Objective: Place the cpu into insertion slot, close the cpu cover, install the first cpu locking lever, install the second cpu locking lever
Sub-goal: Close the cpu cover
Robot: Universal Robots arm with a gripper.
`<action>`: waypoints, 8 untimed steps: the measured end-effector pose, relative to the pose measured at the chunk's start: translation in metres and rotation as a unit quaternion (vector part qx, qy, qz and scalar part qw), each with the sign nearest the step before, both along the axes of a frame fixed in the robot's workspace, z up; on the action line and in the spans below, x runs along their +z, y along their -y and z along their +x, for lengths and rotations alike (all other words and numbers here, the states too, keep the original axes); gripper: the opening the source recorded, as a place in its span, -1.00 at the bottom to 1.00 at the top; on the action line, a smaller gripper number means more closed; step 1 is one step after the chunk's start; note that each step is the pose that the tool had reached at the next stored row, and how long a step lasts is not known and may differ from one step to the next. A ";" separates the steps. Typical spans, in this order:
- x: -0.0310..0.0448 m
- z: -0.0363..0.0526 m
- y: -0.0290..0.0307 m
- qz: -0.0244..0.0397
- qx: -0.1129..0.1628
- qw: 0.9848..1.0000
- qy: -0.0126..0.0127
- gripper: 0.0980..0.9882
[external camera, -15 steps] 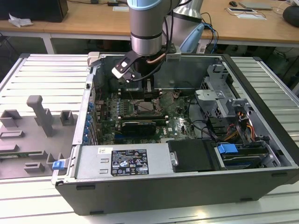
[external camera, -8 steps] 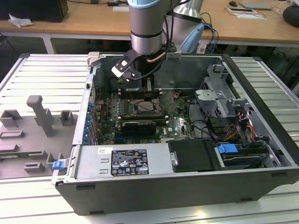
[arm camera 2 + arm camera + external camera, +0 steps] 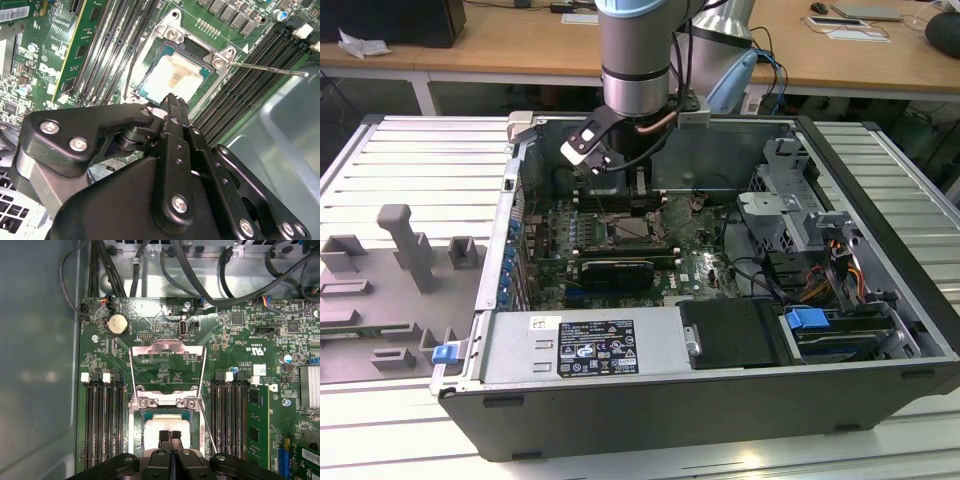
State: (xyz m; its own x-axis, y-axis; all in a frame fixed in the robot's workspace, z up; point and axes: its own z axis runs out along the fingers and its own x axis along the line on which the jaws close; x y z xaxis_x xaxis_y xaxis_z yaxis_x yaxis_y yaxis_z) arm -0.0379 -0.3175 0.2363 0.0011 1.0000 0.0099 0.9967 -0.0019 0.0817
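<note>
Silvery-beige cpu (image 3: 175, 77), silver cpu cover (image 3: 167, 344), green motherboard (image 3: 240, 340), black tool (image 3: 170, 433)

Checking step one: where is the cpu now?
In the first wrist view, the cpu lies in the slot, flanked by memory slots, near the claw.

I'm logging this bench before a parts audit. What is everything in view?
computer case: one, dark grey, open on the slatted table.
fixture tray: one, grey, at the exterior view's left of the case.
motherboard: one, green, inside the case.
memory slots: several, black, on both sides of the insertion slot.
coin battery: one, silver, beyond the cover.
insertion slot: one, dark, mid-board.
cpu: one, pale silvery, lying in the insertion slot.
cpu cover: one, silvery, lying open beside the slot.
locking lever: one clearly seen, thin metal rod, slanting beside the slot.
arm: one, grey and pale blue, reaching into the case.
hand: one, black, shut, over the cpu.
</note>
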 end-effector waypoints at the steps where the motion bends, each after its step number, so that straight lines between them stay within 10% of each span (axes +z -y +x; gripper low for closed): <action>1: 0.0000 0.0011 0.0000 0.000 0.000 1.000 0.000 -0.98; 8: 0.0044 0.0032 0.0000 0.000 0.000 1.000 0.000 -0.98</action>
